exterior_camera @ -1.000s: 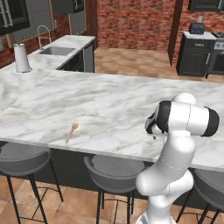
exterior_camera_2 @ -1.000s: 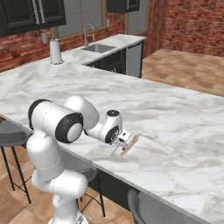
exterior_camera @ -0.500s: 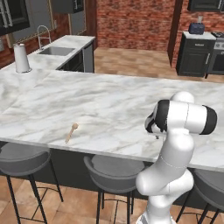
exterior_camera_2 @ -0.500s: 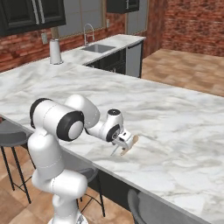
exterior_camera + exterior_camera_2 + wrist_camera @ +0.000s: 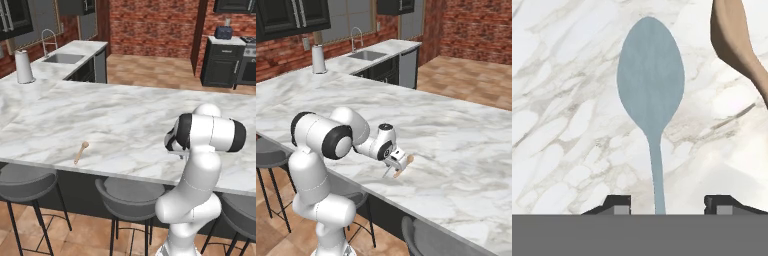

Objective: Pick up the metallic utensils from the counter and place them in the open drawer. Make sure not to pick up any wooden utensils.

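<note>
The metal utensil point(image 5: 651, 75), a grey-blue spoon shape, lies flat on the white marble desk point(image 5: 557, 125). Its thin handle runs down between the two fingers point(image 5: 617, 204), which stand apart with a gap on either side of it, gripping nothing yet.

The handle is narrow and lies flush on the desk. If the fingers close above it or off its line, they could skid over it or flick the utensil aside. A brown, wood-coloured piece point(image 5: 732, 45) lies just beside the utensil's bowl, and a slip toward it could nudge it or catch it in the grasp, which the task forbids.

The hand view shows the alignment of handle and fingers, which the base views cannot. The right base view shows the fingers point(image 5: 397, 161) low over the desk close to its near edge, with a reddish-brown tip point(image 5: 404, 168) under them. The left base view shows a wooden spoon point(image 5: 80, 152) well apart from the utensil, along the same edge
</note>
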